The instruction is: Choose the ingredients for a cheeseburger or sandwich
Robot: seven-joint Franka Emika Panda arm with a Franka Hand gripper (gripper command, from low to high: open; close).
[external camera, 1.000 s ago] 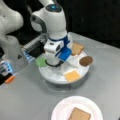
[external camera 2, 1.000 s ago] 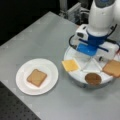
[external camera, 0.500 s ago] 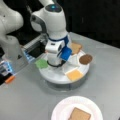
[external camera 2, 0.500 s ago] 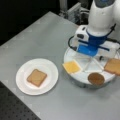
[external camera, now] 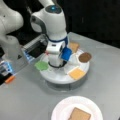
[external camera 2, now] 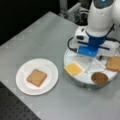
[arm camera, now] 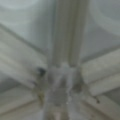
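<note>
Cheese square (external camera 2: 73, 68) beside lowered gripper (external camera 2: 88, 57).

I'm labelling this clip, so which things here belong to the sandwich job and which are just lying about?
Belongs to the job:
- tan-brown toast square on the round white plate
- second toast square, yellow cheese square, dark brown patty disc and green lettuce blob on the white divided turntable
- pincer, hidden low over the turntable's hub

Lying about:
- orange object
</note>
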